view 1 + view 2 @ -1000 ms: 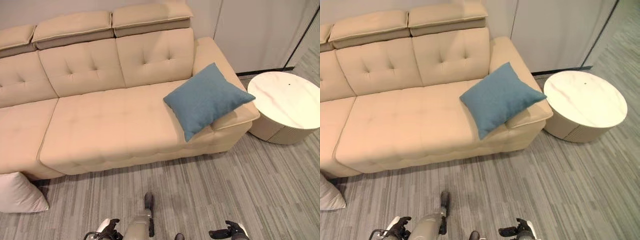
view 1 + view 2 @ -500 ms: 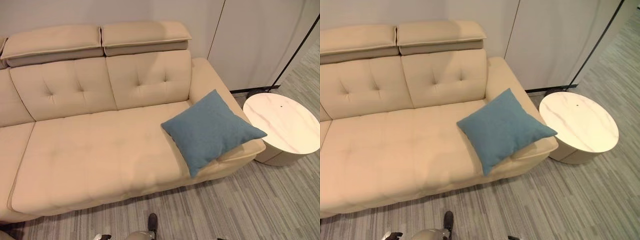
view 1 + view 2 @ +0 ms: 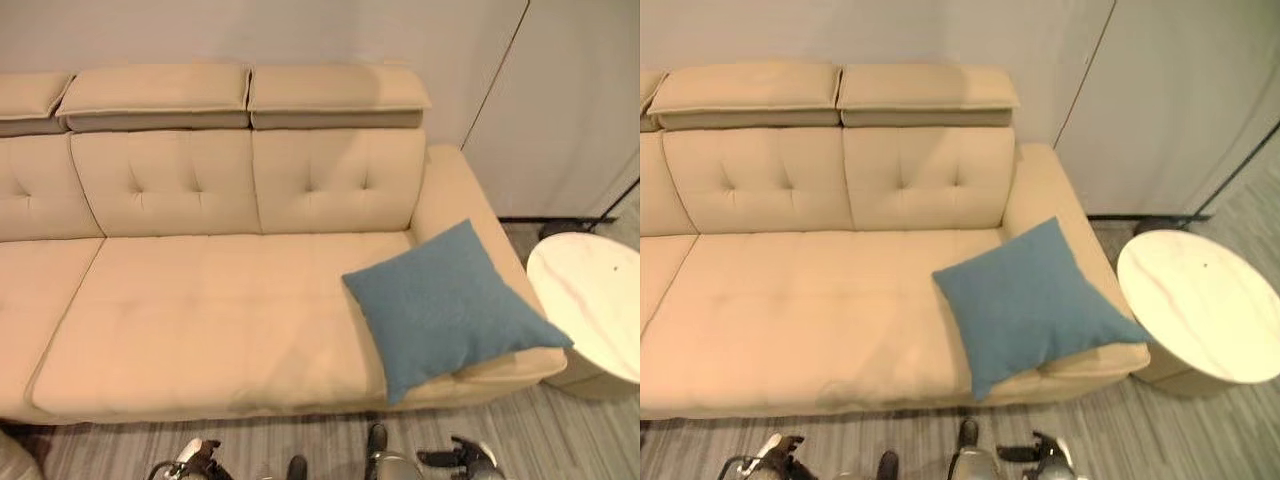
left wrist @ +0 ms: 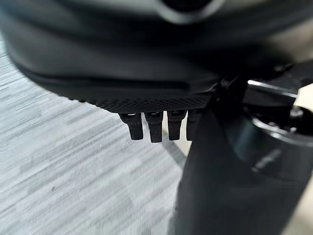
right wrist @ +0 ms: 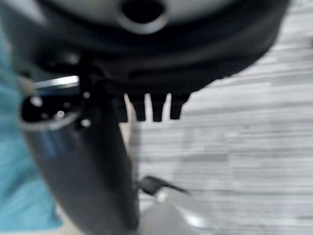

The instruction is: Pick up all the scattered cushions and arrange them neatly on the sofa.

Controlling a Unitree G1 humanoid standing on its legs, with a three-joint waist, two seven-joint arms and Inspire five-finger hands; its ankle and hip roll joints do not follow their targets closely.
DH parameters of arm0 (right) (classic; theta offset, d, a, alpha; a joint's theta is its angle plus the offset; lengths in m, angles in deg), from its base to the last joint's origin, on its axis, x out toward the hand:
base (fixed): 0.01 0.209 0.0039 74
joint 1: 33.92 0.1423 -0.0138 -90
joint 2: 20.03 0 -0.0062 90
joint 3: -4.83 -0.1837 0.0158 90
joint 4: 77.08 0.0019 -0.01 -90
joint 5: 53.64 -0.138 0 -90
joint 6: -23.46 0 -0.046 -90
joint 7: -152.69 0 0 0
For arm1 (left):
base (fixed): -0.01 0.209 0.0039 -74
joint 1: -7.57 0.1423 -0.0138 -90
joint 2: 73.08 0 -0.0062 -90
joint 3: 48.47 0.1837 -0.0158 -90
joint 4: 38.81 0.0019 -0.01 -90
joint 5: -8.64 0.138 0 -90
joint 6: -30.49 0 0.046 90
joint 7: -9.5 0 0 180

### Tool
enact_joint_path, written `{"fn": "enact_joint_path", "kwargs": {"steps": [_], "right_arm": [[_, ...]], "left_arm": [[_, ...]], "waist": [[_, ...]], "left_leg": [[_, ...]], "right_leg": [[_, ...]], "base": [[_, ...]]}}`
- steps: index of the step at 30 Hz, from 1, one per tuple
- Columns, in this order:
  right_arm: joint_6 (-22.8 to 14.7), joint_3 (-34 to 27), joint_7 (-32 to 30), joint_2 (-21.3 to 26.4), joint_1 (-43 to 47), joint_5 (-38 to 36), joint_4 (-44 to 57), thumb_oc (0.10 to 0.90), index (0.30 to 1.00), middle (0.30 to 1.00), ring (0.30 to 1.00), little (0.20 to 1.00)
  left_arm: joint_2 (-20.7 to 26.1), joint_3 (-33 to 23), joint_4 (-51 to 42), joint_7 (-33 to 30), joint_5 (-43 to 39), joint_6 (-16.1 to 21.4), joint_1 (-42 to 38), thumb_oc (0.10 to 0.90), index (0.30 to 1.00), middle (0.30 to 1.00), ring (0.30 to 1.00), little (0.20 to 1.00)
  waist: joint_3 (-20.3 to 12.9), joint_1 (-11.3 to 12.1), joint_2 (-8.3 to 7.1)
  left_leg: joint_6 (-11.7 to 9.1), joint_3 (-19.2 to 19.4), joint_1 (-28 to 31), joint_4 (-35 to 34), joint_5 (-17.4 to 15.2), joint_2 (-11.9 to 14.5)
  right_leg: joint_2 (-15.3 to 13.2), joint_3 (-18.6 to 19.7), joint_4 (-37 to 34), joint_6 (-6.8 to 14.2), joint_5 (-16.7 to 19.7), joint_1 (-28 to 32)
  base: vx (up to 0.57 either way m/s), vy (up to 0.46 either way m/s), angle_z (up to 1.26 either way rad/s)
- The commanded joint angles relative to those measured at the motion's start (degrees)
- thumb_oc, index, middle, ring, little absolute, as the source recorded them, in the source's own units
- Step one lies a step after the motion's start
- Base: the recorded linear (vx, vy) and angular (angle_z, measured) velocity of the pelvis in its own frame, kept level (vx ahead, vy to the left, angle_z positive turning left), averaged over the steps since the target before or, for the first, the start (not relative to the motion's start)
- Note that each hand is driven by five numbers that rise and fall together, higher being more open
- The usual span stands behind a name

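A blue cushion (image 3: 445,305) lies on the right end of the beige sofa (image 3: 200,310), with one corner resting on the right armrest (image 3: 1060,215). A pale cushion corner (image 3: 14,462) shows on the floor at the sofa's left front. Both hands hang low in front of the sofa, well short of the seat. My left hand (image 3: 196,462) and my right hand (image 3: 462,458) are open and hold nothing. The left wrist view shows straight fingers (image 4: 152,128) over grey floor. Straight fingers (image 5: 157,110) also show in the right wrist view, with the blue cushion (image 5: 19,196) beside them.
A round white marble-topped side table (image 3: 1200,305) stands just right of the sofa's armrest. Grey striped carpet (image 3: 1200,430) runs in front of the sofa. A wall and pale panels (image 3: 570,100) stand behind the sofa and table.
The whole picture has shifted, so the camera has moved. Both hands show again at the bottom edge. The blue cushion lies where it lay on the sofa.
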Motion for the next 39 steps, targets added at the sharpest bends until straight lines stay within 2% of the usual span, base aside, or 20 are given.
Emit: {"fn": "enact_joint_path", "kwargs": {"steps": [1,3,4,7,8,9,10,11,12,13,17,21,24,26,31,32,33,34,37,39], "right_arm": [[-1.43,-0.78,-2.99,2.49,1.46,0.87,-1.21,0.8,0.9,0.9,0.9,0.9],[-1.72,-0.94,-3.97,2.81,1.57,1.23,-1.02,0.8,0.9,0.9,0.9,0.9],[-2.51,-1.6,-6.73,3.02,2.15,0.73,0.09,0.8,0.9,0.9,0.9,0.9],[-3.35,-8.37,-6.74,6.1,0.11,-6.96,1.94,0.8,0.9,0.9,0.9,0.9],[-6.25,-10.65,-8.61,8.06,0.96,-10.44,1.2,0.8,0.9,0.9,0.9,0.9],[-6.16,-16.07,-10.18,10.47,0.47,-14.12,2.28,0.8,0.9,0.9,0.9,0.9],[-6.86,-18.31,-11.26,12.38,-0.41,-15.03,2.4,0.8,0.9,0.9,0.9,0.9],[-6.87,-18.42,-11.24,12.52,-0.56,-15.04,2.43,0.8,0.9,0.9,0.9,0.9],[-7.5,-22.68,-12.63,17.4,-0.21,-16.72,3.57,0.8,0.9,0.9,0.9,0.9],[-7.52,-22.74,-12.58,17.53,-0.21,-16.74,3.51,0.8,0.9,0.9,0.9,0.9],[-7.44,-34.44,-13.31,34.09,-4.08,-13.48,9.0,0.8,0.9,0.9,0.9,0.9],[-6.24,-35.16,-12.3,44.28,-0.46,-10.33,11.92,0.8,0.9,0.9,0.9,0.9],[-5.14,-29.85,-9.03,51.46,6.99,-10.63,11.87,0.8,0.9,0.9,0.9,0.9],[-2.9,-15.6,-5.98,52.56,21.69,-8.82,6.42,0.8,0.9,0.9,0.9,0.9],[-1.7,-2.61,-4.32,45.88,35.58,-8.06,1.76,0.8,0.9,0.9,0.9,0.9],[0.24,5.92,-0.62,55.15,48.86,-7.06,-1.92,0.8,0.9,0.9,0.9,0.9],[0.14,7.66,-0.45,55.16,50.75,-7.2,-2.61,0.8,0.9,0.9,0.9,0.9],[0.12,8.26,-0.41,55.13,51.38,-7.24,-2.82,0.8,0.9,0.9,0.9,0.9],[-1.64,-2.38,-4.23,42.64,29.88,-3.82,5.28,0.8,0.9,0.9,0.9,0.9],[-1.6,-4.83,-5.83,38.57,25.34,-2.18,11.01,0.8,0.9,0.9,0.9,0.9]], "left_arm": [[-0.62,-1.76,1.36,-1.57,-0.23,0.4,-1.66,0.8,0.9,0.9,0.9,0.9],[-0.94,-1.81,1.28,-1.76,-0.69,0.43,-1.44,0.8,0.9,0.9,0.9,0.9],[-1.25,-1.45,0.31,-3.44,-1.56,0.4,-1.67,0.8,0.9,0.9,0.9,0.9],[-1.35,-2.18,-0.54,-4.63,-3.85,0.73,-1.58,0.8,0.9,0.9,0.9,0.9],[-1.44,-2.28,-0.71,-4.77,-4.92,1.23,-1.58,0.8,0.9,0.9,0.9,0.9],[-2.09,-2.5,-1.29,-5.35,-5.94,1.34,-0.63,0.8,0.9,0.9,0.9,0.9],[-2.48,-2.15,-1.33,-5.52,-5.43,1.32,-0.44,0.8,0.9,0.9,0.9,0.9],[-2.64,-2.01,-1.32,-5.55,-5.43,1.32,-0.4,0.8,0.9,0.9,0.9,0.9],[-2.91,-1.3,-1.1,-5.24,-5.25,1.53,-0.4,0.8,0.9,0.9,0.9,0.9],[-3.02,-1.23,-1.06,-5.25,-5.26,1.54,-0.44,0.8,0.9,0.9,0.9,0.9],[-2.48,-1.72,0.55,-4.02,-2.12,1.38,1.28,0.8,0.9,0.9,0.9,0.9],[-1.53,-2.49,0.87,-3.07,-1.66,1.51,2.31,0.8,0.9,0.9,0.9,0.9],[-0.71,-1.93,1.12,-2.31,-0.87,1.5,2.93,0.8,0.9,0.9,0.9,0.9],[-0.3,-0.08,0.88,-1.91,-1.31,1.54,2.85,0.8,0.9,0.9,0.9,0.9],[-1.1,1.8,0.67,-1.69,-1.64,1.76,2.81,0.8,0.9,0.9,0.9,0.9],[0.79,2.57,1.26,-0.39,-2.05,1.43,3.4,0.8,0.9,0.9,0.9,0.9],[0.31,2.21,1.28,-0.39,-2.05,1.41,3.32,0.8,0.9,0.9,0.9,0.9],[0.14,2.08,1.29,-0.4,-2.04,1.41,3.32,0.8,0.9,0.9,0.9,0.9],[-2.03,1.62,0.92,-0.81,-1.41,2.07,4.68,0.8,0.9,0.9,0.9,0.9],[-2.26,1.34,1.25,-0.98,-0.93,1.64,4.88,0.8,0.9,0.9,0.9,0.9]], "waist": [[0.5,0.32,0.38],[0.92,0.31,0.29],[2.74,0.59,-0.54],[3.52,-0.05,-0.95],[3.53,0.15,-1.03],[3.05,-0.11,-0.49],[2.86,-0.02,0.21],[2.93,0.1,0.27],[2.42,0.11,0.55],[2.47,0.17,0.65],[-1.05,-1.0,0.77],[-2.42,-0.6,0.1],[-3.78,0.27,-1.02],[-4.42,1.88,-1.94],[-4.63,3.01,-2.02],[-5.1,4.37,-3.2],[-5.06,3.98,-2.77],[-5.06,3.8,-2.62],[-4.5,2.54,-1.49],[-4.33,2.56,-1.22]], "left_leg": [[-4.61,3.83,-0.71,9.18,-5.24,2.42],[-5.33,3.8,-2.89,13.39,-3.63,2.86],[-5.91,4.86,-8.83,23.26,0.45,4.12],[-5.13,7.42,-11.9,26.75,0.04,5.46],[-5.09,8.29,-12.76,25.11,-0.99,5.97],[-5.61,9.26,-12.37,16.27,-0.5,7.91],[-6.14,9.19,-13.06,10.06,3.52,9.78],[-6.27,9.32,-12.17,8.67,4.22,9.8],[-7.06,8.94,-12.08,3.66,6.62,10.8],[-7.08,8.97,-11.89,3.39,6.76,10.81],[-8.09,8.89,-6.96,-4.06,6.95,9.87],[-8.03,9.26,-6.07,-4.14,6.05,9.07],[-8.31,10.07,-5.35,-4.14,5.4,8.65],[-8.41,10.14,-5.09,-4.14,5.06,8.19],[-8.22,9.87,-4.96,-4.14,4.76,7.56],[-8.4,9.66,-4.77,-4.14,4.59,7.46],[-8.37,9.65,-4.92,-4.14,4.7,7.45],[-8.37,9.62,-4.95,-4.14,4.7,7.45],[-7.89,9.76,-5.21,-4.14,4.64,7.07],[-7.69,9.81,-5.3,-4.14,4.51,6.87]], "right_leg": [[0.68,0.77,-2.05,1.14,-3.46,4.95],[1.14,0.53,-2.61,0.54,-3.95,5.92],[1.25,0.44,-2.91,-0.77,-4.59,7.19],[1.88,0.52,-3.34,-1.49,-5.21,7.8],[2.02,0.39,-3.58,-1.51,-5.68,8.19],[2.16,0.02,-4.41,-0.5,-6.14,8.88],[2.58,-0.13,-4.86,0.0,-6.64,9.74],[2.59,-0.12,-4.93,-0.08,-6.68,9.98],[2.29,0.02,-5.32,0.27,-7.14,10.84],[2.3,0.03,-5.31,0.26,-7.16,10.89],[2.34,0.21,-7.19,1.48,-6.28,11.97],[1.66,0.6,-9.38,2.41,-4.22,12.04],[1.29,0.25,-11.24,3.1,-3.02,12.86],[1.06,-0.35,-12.51,3.42,-2.39,13.76],[0.8,-1.07,-13.49,3.7,-2.2,14.71],[0.73,-1.19,-13.58,3.77,-2.43,14.99],[0.72,-1.19,-13.58,3.78,-2.33,14.86],[0.73,-1.22,-13.58,3.78,-2.32,14.84],[0.39,-1.11,-13.58,4.08,-1.87,14.41],[0.28,-1.09,-13.58,4.11,-1.92,14.34]], "base": [[0.13,-0.251,-0.01],[0.03,-0.229,0.18],[-0.03,-0.213,0.2],[0.0,-0.143,0.0],[0.12,0.016,0.05],[0.17,0.067,0.08],[0.15,0.08,0.09],[0.13,0.112,0.05],[0.07,0.059,0.03],[0.14,0.152,-0.01],[0.11,0.127,-0.09],[0.03,0.065,-0.12],[0.04,0.037,-0.23],[0.03,0.033,-0.16],[0.02,0.024,0.05],[0.02,0.014,0.18],[0.02,0.006,0.17],[0.0,-0.001,0.32],[-0.02,0.038,0.32],[-0.02,0.054,0.06]]}}
